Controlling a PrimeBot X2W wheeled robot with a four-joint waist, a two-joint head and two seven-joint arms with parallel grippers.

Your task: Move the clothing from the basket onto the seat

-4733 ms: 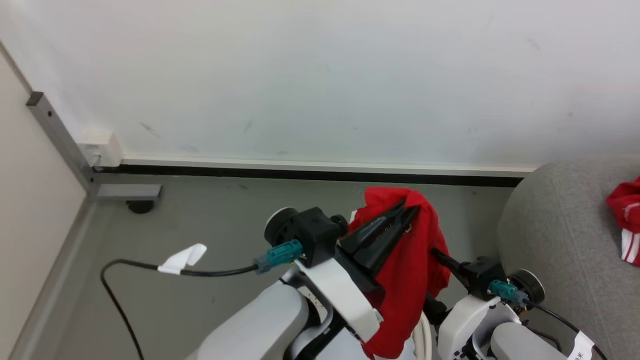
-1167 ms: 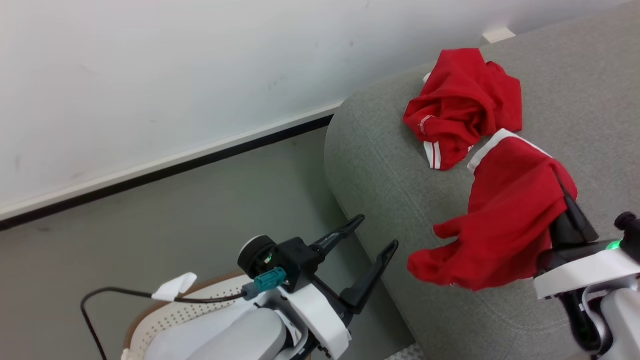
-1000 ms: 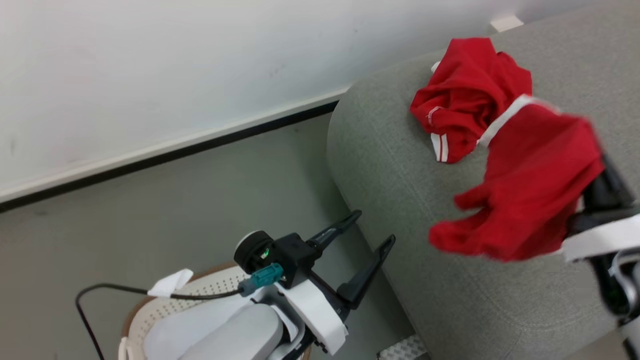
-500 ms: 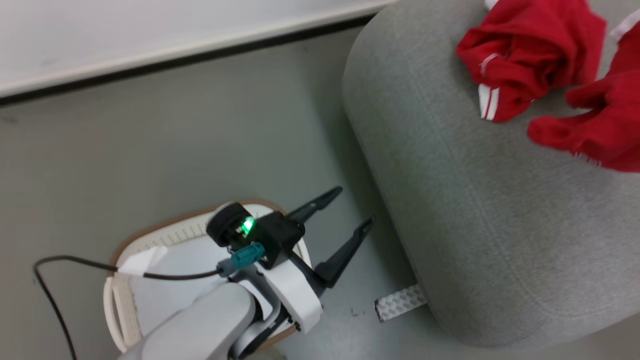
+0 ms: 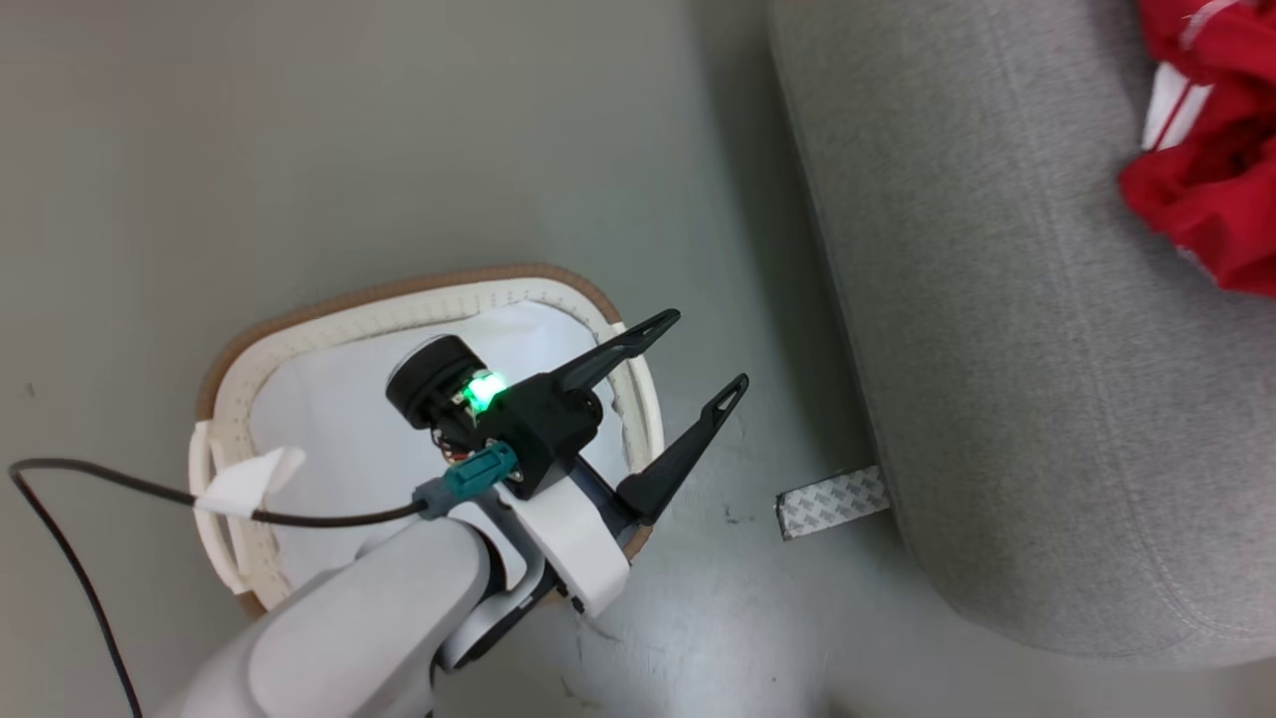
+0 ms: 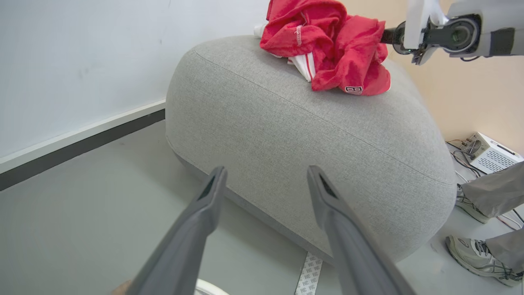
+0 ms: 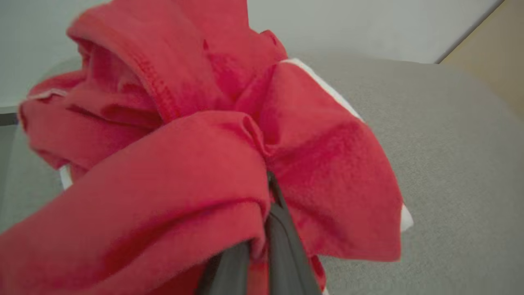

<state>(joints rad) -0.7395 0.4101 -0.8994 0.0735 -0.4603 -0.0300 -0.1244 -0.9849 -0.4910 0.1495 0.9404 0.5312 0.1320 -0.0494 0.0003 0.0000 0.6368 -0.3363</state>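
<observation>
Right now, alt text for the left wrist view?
Red clothing lies bunched on top of the grey seat, the right gripper at its far side. The left gripper's fingers are spread open above the floor; a person's shoes show at lower right.

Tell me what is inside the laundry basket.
The laundry basket has a bare, pale inside where uncovered. The left gripper and its arm hide the lower right part, so that cannot be checked.
</observation>
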